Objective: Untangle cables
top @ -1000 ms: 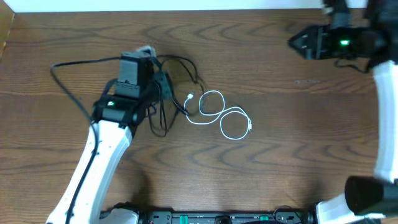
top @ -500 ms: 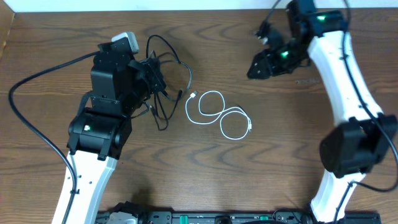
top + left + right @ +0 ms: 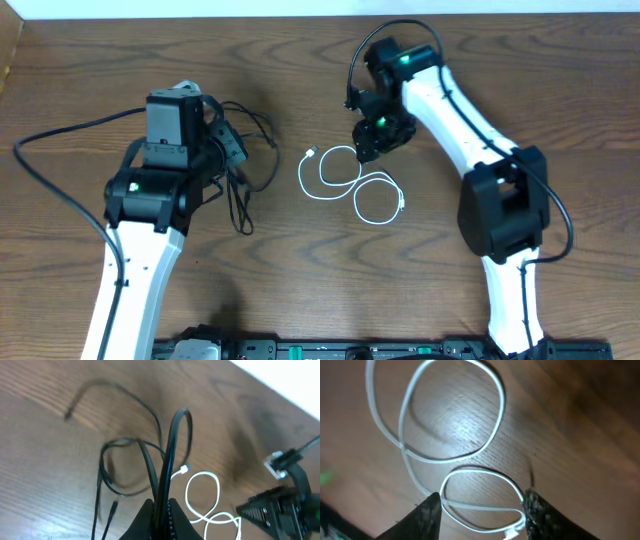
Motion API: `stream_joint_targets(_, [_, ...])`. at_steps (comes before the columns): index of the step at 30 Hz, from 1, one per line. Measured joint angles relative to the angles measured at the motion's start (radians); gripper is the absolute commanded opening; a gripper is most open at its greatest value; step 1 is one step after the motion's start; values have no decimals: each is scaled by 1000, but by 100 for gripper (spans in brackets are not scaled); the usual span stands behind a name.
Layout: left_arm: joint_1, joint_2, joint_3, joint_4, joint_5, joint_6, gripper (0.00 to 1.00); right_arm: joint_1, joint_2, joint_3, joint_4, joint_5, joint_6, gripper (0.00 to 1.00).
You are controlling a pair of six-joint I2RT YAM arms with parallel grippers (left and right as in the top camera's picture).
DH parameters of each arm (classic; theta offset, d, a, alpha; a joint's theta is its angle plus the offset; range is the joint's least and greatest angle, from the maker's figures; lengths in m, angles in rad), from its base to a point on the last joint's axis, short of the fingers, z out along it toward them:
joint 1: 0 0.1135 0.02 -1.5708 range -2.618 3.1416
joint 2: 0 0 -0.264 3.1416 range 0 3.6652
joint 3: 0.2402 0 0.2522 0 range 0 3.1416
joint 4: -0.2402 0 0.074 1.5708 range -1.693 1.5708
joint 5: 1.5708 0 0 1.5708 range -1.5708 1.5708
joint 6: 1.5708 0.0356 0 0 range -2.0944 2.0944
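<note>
Fingers of the left gripper pinch the black cable, its far end blurred. The right gripper is spread above the white cable, plug partly cut off.

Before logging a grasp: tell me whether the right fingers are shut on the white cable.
No, the right fingers stand wide apart, a loop of the white cable between them.

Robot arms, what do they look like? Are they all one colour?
No. The left arm and right arm both have long white shells, chunky black joints, small green lights and thick black wires looping off them. The left gripper and right gripper have black fingers.
</note>
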Motion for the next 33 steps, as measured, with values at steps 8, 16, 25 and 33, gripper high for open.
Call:
stream_joint_targets(8, [0, 80, 0, -26, 2, 2, 8, 102, 31, 0, -12, 164, 509, 99])
stream_joint_targets(16, [0, 99, 0, -26, 1, 3, 7, 163, 31, 0, -66, 173, 866, 99])
stream_joint_targets(25, [0, 102, 0, -26, 1, 3, 8, 199, 31, -34, -53, 196, 1206, 98])
stream_joint_targets(33, [0, 105, 0, -30, 2, 3, 7, 236, 31, -154, 36, 280, 1300, 89])
